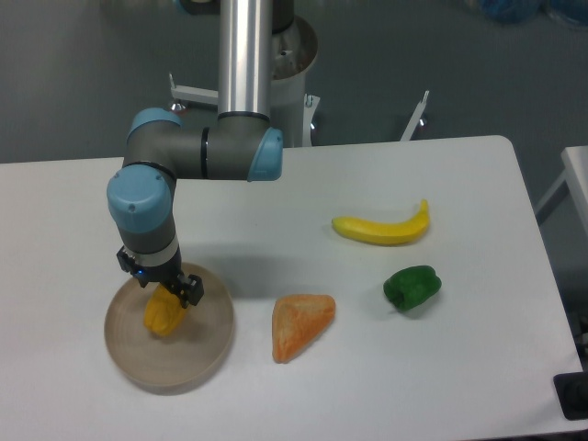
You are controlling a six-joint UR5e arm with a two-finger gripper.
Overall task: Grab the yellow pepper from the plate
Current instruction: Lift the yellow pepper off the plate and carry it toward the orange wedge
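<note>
The yellow pepper (163,315) is a small yellow-orange blocky toy in the beige-tan round plate (197,354) at the front left of the table. My gripper (166,292) comes down from above onto the top of the pepper, its dark fingers on either side of the upper part. The fingers look closed on the pepper, which hangs tilted just over or on the plate's floor; I cannot tell whether it touches the plate. The pepper's stem is hidden by the gripper.
An orange-tan triangular wedge (300,324) lies right of the plate. A green pepper (412,287) and a yellow banana (383,228) lie further right. The arm's column (246,55) rises at the back. The table's right edge is well away from the green pepper.
</note>
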